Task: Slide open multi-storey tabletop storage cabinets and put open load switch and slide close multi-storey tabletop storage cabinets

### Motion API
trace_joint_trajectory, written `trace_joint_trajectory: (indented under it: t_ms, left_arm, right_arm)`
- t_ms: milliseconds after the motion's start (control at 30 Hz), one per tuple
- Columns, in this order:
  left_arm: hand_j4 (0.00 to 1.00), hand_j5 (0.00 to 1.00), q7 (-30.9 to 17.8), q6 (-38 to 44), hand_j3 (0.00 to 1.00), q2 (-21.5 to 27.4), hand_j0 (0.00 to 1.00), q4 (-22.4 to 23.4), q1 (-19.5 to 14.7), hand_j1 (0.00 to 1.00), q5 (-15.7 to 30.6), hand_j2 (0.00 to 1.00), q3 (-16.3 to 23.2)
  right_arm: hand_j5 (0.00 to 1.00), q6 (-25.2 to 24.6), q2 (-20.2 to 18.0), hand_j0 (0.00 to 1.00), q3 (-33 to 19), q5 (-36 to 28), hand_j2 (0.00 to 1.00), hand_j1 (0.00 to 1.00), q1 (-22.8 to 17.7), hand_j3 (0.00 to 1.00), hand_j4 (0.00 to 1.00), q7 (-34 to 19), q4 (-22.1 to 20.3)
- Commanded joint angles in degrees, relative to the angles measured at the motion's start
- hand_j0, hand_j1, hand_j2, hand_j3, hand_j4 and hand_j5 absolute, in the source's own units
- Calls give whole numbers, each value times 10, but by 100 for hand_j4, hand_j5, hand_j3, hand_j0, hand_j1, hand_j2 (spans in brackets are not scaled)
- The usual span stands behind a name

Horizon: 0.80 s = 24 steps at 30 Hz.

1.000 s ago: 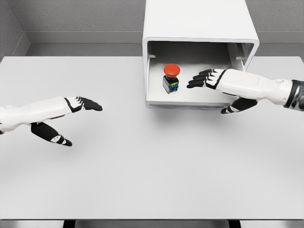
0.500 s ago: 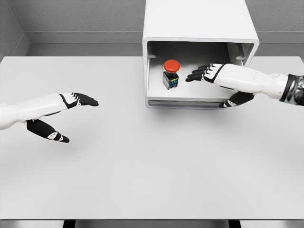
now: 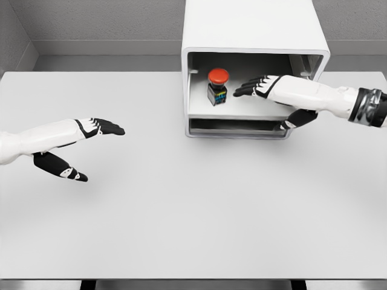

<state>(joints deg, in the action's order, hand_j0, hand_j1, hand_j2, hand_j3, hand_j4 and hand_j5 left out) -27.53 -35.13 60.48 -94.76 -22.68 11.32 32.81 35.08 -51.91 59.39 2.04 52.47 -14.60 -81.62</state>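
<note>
White storage cabinet [image 3: 254, 27] sits at top centre of frame on the desk [image 3: 181, 205]; its drawer [image 3: 239, 113] is partly out. Load switch [image 3: 217, 85], red button on top w/ black body, stands upright in drawer, left part. Right hand [image 3: 266, 90] reaches in from the right, fingers extended flat over the drawer just right of switch, not touching it; thumb under drawer front. Holding nothing. Left hand [image 3: 91, 136] at mid-left of frame above desk, fingers out, thumb dropped, empty.
</note>
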Motion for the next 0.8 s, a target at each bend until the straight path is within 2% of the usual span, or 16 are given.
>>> trace_joint_trajectory:
  t_ms: [0,100,267,433,500,667,767]
  left_arm:
    - [100,100,0,1,100,1,100,-1,0,100,5,100,0]
    - [100,100,0,1,100,1,100,-3,0,100,5,100,0]
    - [100,100,0,1,100,1,100,-4,0,100,5,100,0]
    - [100,100,0,1,100,0,100,-4,0,100,5,100,0]
    - [100,100,0,1,100,0,100,-4,0,100,1,100,0]
    - [100,100,0,1,100,-1,100,-4,0,100,1,100,0]
    - [100,100,0,1,100,-2,100,-4,0,100,1,100,0]
  right_arm:
    - [100,-1,6,100,-1,-4,100,100,1,100,100,-3,10]
    - [100,-1,20,100,3,-4,100,100,20,100,100,-12,34]
    - [100,-1,30,100,6,-3,100,100,22,100,100,-19,46]
    - [100,-1,19,100,4,-3,100,100,18,100,100,-17,43]
    - [100,-1,1,100,3,-5,100,100,18,100,100,-13,37]
    - [100,-1,-46,100,5,-5,100,100,15,100,100,-12,-40]
    - [100,-1,-94,100,9,-4,100,100,14,100,100,-11,-105]
